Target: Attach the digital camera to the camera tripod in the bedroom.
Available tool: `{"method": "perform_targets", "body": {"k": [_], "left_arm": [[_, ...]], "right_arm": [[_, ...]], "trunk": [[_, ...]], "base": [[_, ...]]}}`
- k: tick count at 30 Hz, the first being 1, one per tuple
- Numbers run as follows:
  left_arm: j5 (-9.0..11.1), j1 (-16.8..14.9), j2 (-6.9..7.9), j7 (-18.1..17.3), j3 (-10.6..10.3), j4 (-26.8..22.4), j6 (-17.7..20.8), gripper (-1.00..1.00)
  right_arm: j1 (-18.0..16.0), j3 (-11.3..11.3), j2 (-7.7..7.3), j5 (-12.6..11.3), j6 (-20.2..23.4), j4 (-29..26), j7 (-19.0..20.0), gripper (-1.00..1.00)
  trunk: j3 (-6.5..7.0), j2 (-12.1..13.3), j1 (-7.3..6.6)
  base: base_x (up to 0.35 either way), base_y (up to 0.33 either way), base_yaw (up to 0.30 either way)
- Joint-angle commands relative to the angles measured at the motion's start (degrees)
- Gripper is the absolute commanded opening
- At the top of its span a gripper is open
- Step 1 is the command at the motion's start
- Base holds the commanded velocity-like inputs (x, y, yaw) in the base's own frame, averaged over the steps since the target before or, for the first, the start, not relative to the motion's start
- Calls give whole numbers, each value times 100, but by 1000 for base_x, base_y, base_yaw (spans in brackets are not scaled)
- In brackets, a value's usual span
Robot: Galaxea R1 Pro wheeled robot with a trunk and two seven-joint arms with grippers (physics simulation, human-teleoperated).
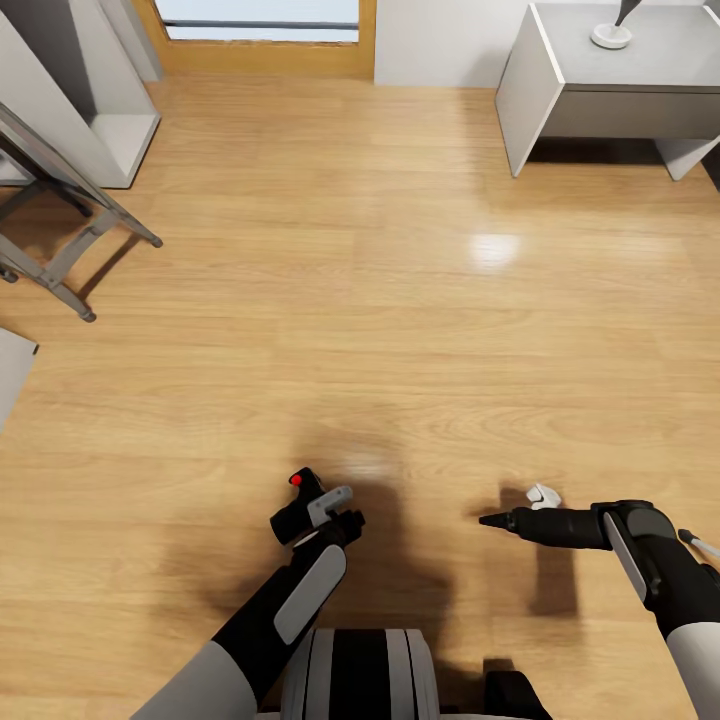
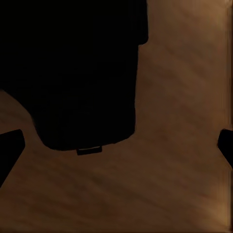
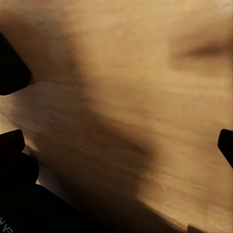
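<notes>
Small black boxy digital camera [image 1: 297, 505] with red top button pinched in left claw [image 1: 318, 512], right claw [image 1: 492, 520] wide open, glossy light wood floor [image 1: 380, 300], grey bedside table [image 1: 610, 90]

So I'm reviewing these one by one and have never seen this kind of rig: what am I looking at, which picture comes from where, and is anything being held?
These are simulator renders of a wheeled robot with two arms. The big picture comes from a camera on its head, looking down over both arms at a light wood floor. The other two come from cameras near each gripper, looking along its fingers.

The left gripper is holding the digital camera, a small black box with a red button on top; in the left wrist view it is the large dark shape. The right gripper is open and holds nothing.

Around the room: a grey chair frame at the left, a grey side table at the far right, and a small white object on the floor.
</notes>
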Motion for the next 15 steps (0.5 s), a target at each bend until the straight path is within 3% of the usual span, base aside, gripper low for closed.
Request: {"method": "perform_targets", "body": {"k": [1,13,15], "left_arm": [[10,-3,0,34,-1,-20,23,100],[2,-3,0,33,11,-69,-8,100],[-2,-3,0,30,12,-93,-172,100]], "right_arm": [[-3,-5,0,-23,42,-2,1,100],[-4,-4,-1,-23,38,-2,-1,100],[-6,-4,1,-23,38,-2,-6,100]], "trunk": [[-3,-1,-1],[-3,-1,-1],[-3,-1,-1]], "base": [[0,0,0],[0,0,0],[0,0,0]]}}
